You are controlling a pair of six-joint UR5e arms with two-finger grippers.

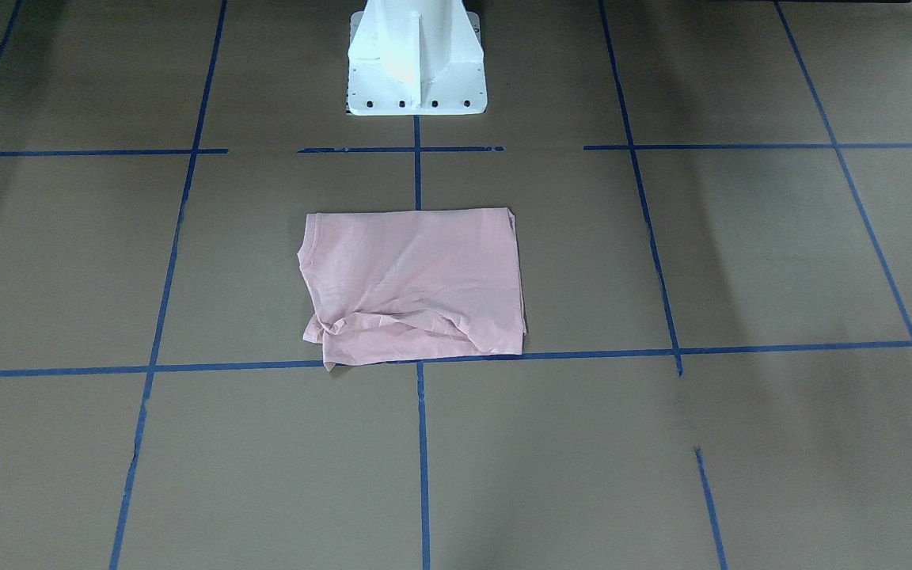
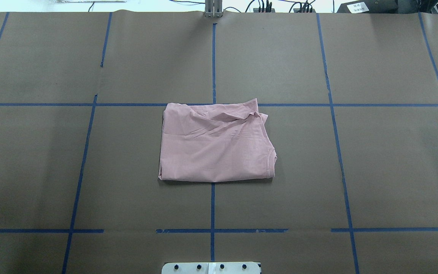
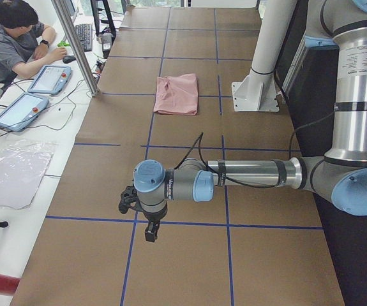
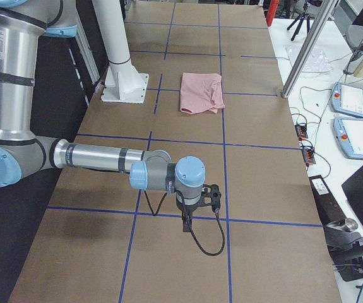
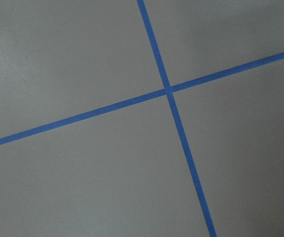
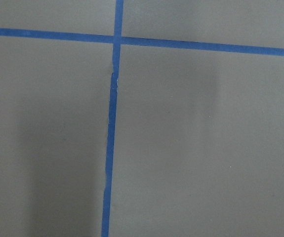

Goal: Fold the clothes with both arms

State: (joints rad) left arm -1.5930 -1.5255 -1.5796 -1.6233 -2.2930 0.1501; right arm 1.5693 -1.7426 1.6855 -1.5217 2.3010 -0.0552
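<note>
A: Any writing you can read?

B: Hardly. The left arm [image 3: 247, 173] carries a label by its wrist, and a white sticker [image 2: 357, 6] sits on a black box past the tabletop's far edge. Both are too small to read.

A: Where is the T-shirt?

B: The T-shirt [image 2: 215, 142] lies folded into a rough rectangle mid-tabletop [image 1: 741, 237], in front of the white pedestal [image 1: 416, 63] and apart from it. Plain pink faces up, and the underside is hidden. A curved hemmed edge shows on the robot's right; neck or sleeve, I cannot tell.

A: And the end effectors?

B: The left end effector [image 3: 151, 231] and right end effector [image 4: 186, 221] hang over blue tape [image 5: 169, 91] crossings, well apart from the shirt. They show only as small dark shapes in the side views, holding nothing, and I cannot tell how far their jaws are parted. The wrist views show only brown surface and tape.
</note>
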